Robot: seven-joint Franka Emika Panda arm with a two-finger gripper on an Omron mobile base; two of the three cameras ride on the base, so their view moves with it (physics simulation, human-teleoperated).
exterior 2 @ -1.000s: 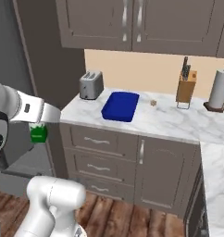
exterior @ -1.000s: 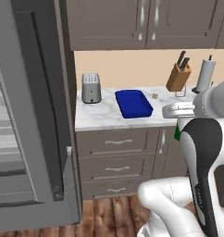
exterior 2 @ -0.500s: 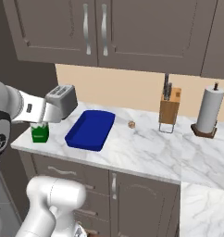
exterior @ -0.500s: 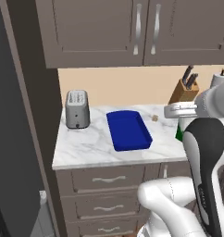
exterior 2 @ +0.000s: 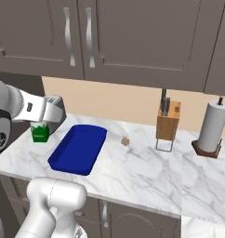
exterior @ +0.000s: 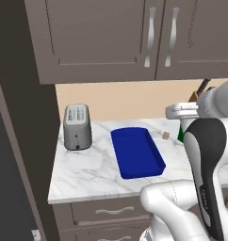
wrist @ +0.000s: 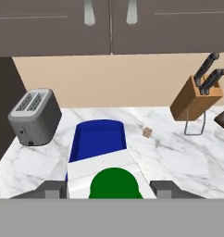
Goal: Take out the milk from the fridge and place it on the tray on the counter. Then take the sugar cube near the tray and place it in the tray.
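The pincer (wrist: 114, 192) holds the milk (wrist: 109, 178) between its two dark tips, low in the middle of the hand view. The green cap of the milk faces the camera, with the white box around it. In the right base view, the milk (exterior 2: 40, 132) shows as a green bit under the pincer (exterior 2: 43, 122) at the left of the frame, up in the air above the surface (exterior 2: 147, 172). In the left base view, only a small green bit of the milk (exterior: 181, 135) peeks out at the right, beside the white arm.

The tray (wrist: 97, 139) is dark blue and lies on the white surface just past the milk. The tray (exterior: 136, 151) has nothing in it. The sugar cube (wrist: 146, 132) sits on the surface near the tray, to its right in the hand view, not touching it.

A grey toaster (exterior: 77, 126) stands at the left of the surface, apart from the tray. A wooden knife block (exterior 2: 168, 121) stands to the right of the sugar cube. A paper towel roll (exterior 2: 212, 126) stands at the far right in the right base view. Dark brown cabinets (exterior 2: 133, 37) hang above.
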